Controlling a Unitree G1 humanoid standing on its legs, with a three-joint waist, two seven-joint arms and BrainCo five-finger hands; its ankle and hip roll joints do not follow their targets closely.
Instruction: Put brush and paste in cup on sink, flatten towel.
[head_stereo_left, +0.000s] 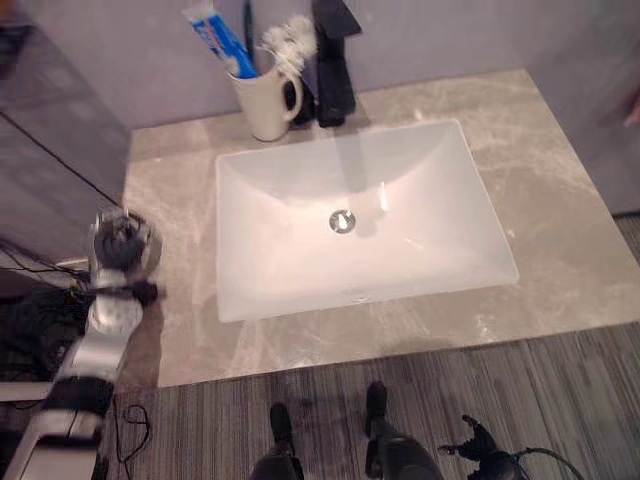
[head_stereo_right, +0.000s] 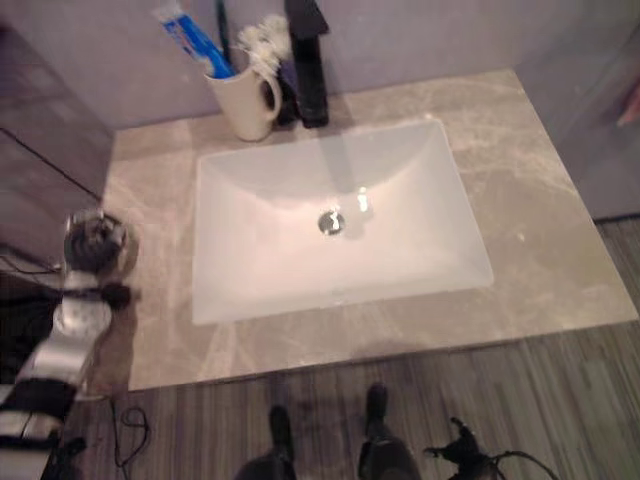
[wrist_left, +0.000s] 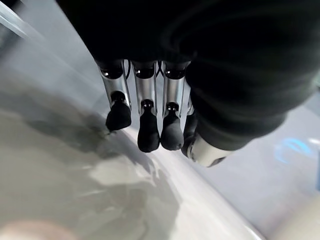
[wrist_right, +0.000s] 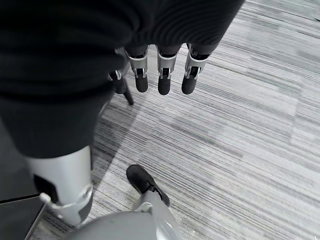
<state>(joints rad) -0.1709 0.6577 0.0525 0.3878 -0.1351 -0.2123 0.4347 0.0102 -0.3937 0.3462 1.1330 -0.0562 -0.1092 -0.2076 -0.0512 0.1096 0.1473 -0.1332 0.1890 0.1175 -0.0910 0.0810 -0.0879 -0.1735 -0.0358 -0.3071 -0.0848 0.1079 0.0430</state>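
— Since you're asking, L to R: my left hand (wrist_left: 150, 125) hovers over the counter (head_stereo_left: 560, 250) edge, fingers curled closed, holding nothing.
— Brush & paste?
— Both upright in the cream mug (head_stereo_left: 266, 100), toothpaste tube (head_stereo_left: 218, 38) beside the toothbrush (head_stereo_left: 248, 30). That part looks done.
— Towel?
— Can't spot one. Right hand (wrist_right: 160, 75) hangs relaxed over floor.

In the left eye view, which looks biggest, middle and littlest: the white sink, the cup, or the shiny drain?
1. The white sink basin looks biggest by far.
2. The cup at the back of the counter comes next.
3. The drain in the middle of the basin looks smallest.
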